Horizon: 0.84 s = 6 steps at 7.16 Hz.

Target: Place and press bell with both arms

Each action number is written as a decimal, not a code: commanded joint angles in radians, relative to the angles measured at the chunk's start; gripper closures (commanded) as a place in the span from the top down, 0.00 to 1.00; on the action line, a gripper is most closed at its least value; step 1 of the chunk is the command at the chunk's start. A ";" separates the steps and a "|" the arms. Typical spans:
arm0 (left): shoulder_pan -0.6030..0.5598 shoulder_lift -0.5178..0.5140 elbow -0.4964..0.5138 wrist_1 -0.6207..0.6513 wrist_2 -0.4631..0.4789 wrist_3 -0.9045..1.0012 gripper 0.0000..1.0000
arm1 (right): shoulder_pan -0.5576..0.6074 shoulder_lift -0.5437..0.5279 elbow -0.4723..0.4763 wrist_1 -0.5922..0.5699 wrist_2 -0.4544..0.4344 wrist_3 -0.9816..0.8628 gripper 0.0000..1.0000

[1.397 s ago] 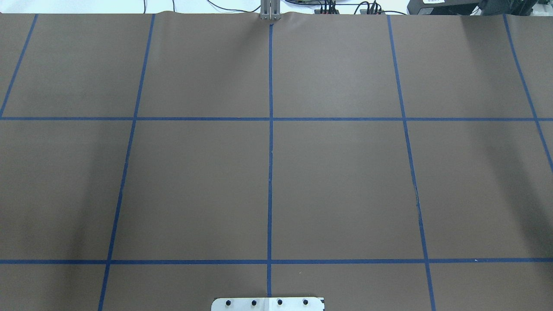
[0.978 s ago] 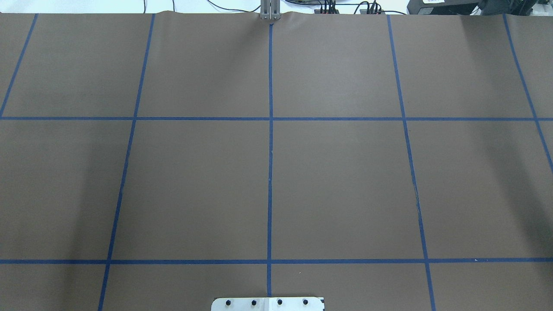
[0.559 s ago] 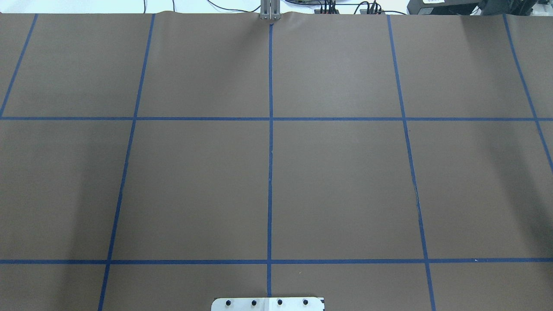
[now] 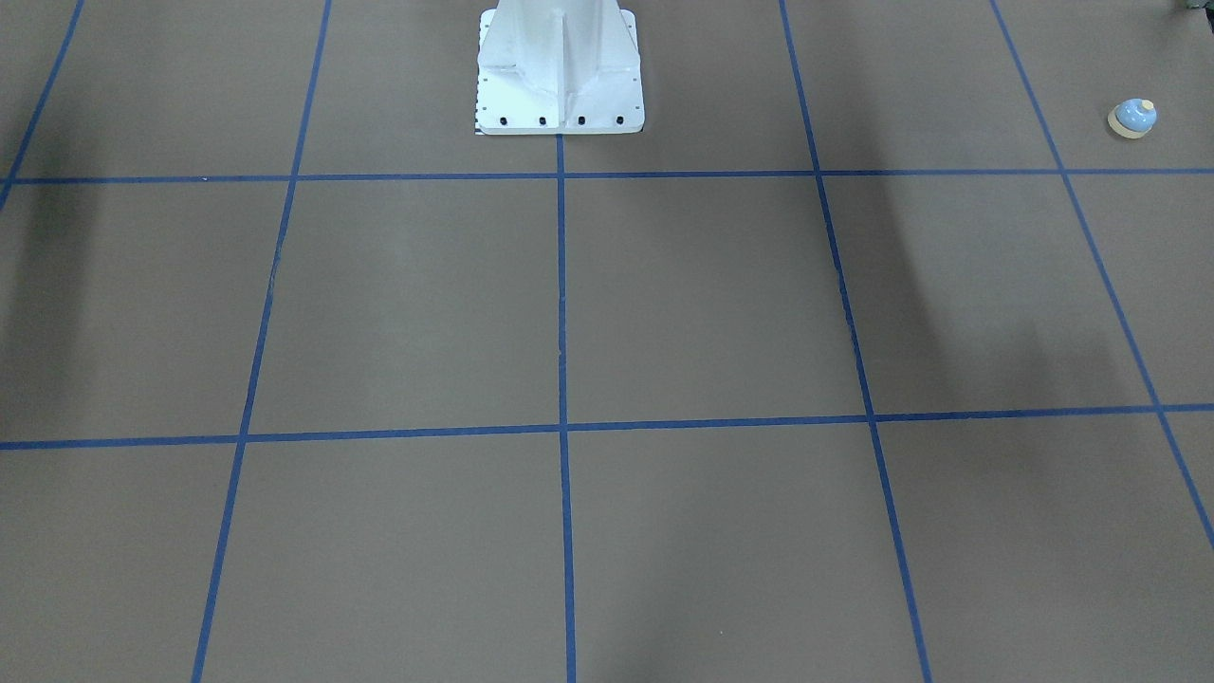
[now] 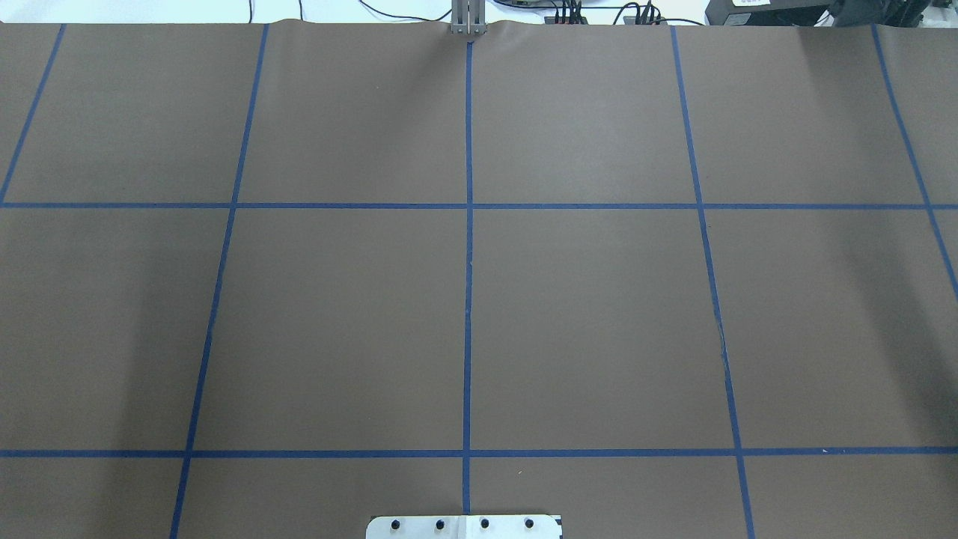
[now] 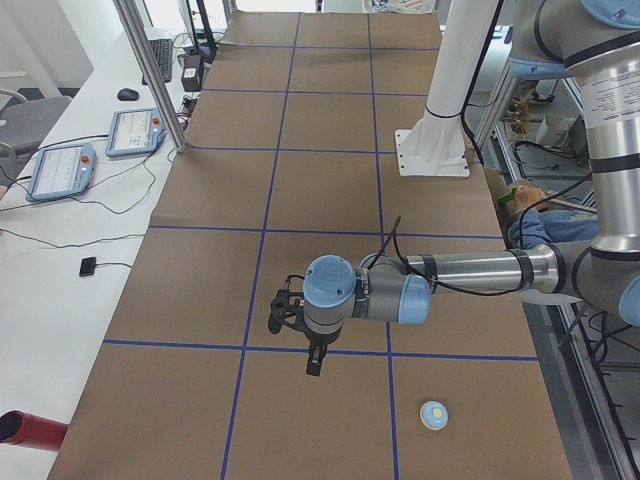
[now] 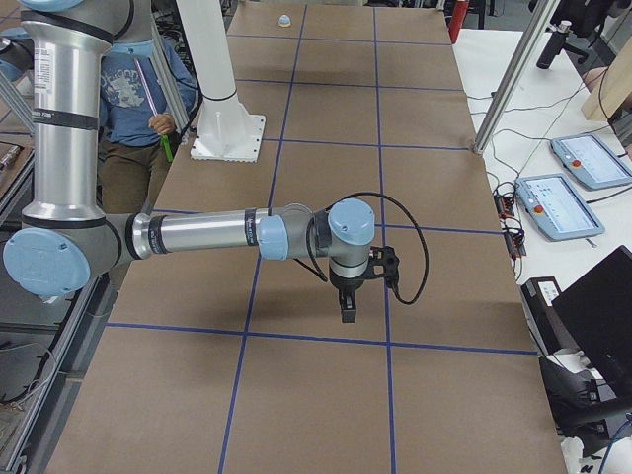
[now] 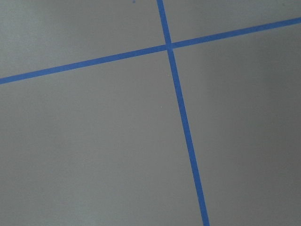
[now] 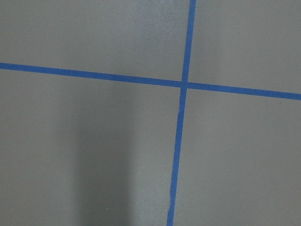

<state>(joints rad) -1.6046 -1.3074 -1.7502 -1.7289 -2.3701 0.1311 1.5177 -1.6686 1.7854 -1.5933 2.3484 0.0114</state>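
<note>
Bell point(image 4: 1132, 118) is upright on the brown table point(image 4: 702, 304), cream base down and button up, so the dome sides are free to grip and the button can be pressed once it's placed. It's parked out at the robot's left end, near the robot-side edge: about 2 o'clock from centre in the front-facing view, and outside the overhead frame altogether. In the left side view it sits at roughly 4 o'clock from the left gripper point(image 6: 313, 368), near it but clear of contact. Left arm point(image 6: 460, 270) and right arm point(image 7: 207, 235) reach out level from either side of the white pedestal point(image 4: 560, 66), tools pointing straight down above the paper. Looks like a mirrored ready pose. Each wrist cam shows only bare paper and a crossing of the blue tape point(image 8: 169, 46), nothing between the fingers. Right gripper point(image 7: 347, 314) is well apart from the bell, which shows at 12 o'clock in that side view. Both tools appear only in the side views, so I cannot tell whether the jaws are apart or together. Nothing picked yet; the task is at its start. Left arm is probably the picker, being closer.
</note>
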 commanded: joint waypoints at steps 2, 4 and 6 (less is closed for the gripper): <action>0.070 0.002 0.056 -0.004 0.009 -0.142 0.99 | -0.002 -0.008 -0.001 0.006 0.008 -0.002 1.00; 0.146 0.005 0.116 -0.032 0.032 -0.171 1.00 | -0.002 -0.010 -0.003 0.032 0.070 0.010 1.00; 0.207 0.141 0.177 -0.148 0.029 -0.165 1.00 | -0.002 -0.011 -0.001 0.036 0.095 0.032 1.00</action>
<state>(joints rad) -1.4226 -1.2562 -1.6257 -1.7982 -2.3389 -0.0340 1.5156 -1.6785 1.7826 -1.5610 2.4283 0.0348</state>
